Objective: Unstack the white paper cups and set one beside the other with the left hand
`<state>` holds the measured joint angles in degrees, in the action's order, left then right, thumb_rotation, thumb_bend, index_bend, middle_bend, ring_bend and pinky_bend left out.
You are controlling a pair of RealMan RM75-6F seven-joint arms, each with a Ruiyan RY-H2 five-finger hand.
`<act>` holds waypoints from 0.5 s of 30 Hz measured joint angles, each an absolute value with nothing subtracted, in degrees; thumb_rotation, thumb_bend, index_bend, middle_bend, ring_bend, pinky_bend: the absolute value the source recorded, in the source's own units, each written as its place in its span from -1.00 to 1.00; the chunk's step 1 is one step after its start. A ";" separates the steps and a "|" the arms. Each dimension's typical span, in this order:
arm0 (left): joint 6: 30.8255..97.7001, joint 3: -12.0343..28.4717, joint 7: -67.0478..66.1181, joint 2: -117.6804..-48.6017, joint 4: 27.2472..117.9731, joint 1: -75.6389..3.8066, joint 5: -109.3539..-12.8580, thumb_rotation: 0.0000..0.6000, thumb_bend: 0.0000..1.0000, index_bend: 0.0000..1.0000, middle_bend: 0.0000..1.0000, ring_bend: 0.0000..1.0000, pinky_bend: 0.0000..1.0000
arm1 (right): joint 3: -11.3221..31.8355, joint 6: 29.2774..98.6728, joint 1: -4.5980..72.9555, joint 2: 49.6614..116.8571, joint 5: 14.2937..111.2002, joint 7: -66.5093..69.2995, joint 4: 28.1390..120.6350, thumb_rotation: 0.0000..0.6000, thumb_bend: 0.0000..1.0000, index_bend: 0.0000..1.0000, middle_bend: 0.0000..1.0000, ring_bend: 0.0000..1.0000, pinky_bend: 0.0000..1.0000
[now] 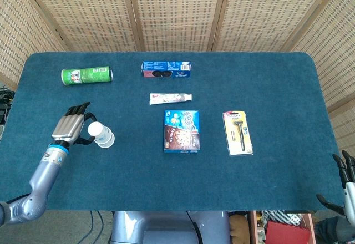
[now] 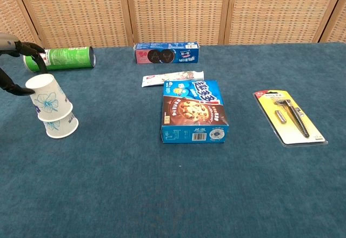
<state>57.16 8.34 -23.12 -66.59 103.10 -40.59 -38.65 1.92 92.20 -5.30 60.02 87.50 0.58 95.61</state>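
Observation:
Two white paper cups with a blue flower print stand upside down at the table's left. The upper cup (image 2: pixel 47 97) (image 1: pixel 96 130) is lifted partway off the lower cup (image 2: pixel 62 127) (image 1: pixel 107 140) and tilts left. My left hand (image 1: pixel 70 126) (image 2: pixel 16 65) grips the upper cup near its top, thumb on the near side and fingers on the far side. Only the edge of that hand shows in the chest view. My right hand (image 1: pixel 345 180) hangs off the table's lower right corner, fingers apart and holding nothing.
A green can (image 1: pixel 86 76) lies behind the cups. A blue cookie pack (image 1: pixel 166 69), a white tube (image 1: pixel 170 97), a blue biscuit box (image 1: pixel 182 131) and a carded razor (image 1: pixel 238 132) lie across the middle and right of the blue table (image 1: pixel 166 183).

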 measured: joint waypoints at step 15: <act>56.63 13.15 -19.02 -50.57 118.07 -40.54 -38.72 1.00 -0.37 -0.26 -1.00 -1.00 -1.00 | 1.85 92.17 -5.30 59.78 87.61 1.13 95.70 1.00 -1.00 -1.00 -1.00 -1.00 -1.00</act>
<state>56.63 13.15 -19.02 -50.57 118.07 -40.54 -38.72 1.85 92.17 -5.30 59.78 87.61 1.13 95.70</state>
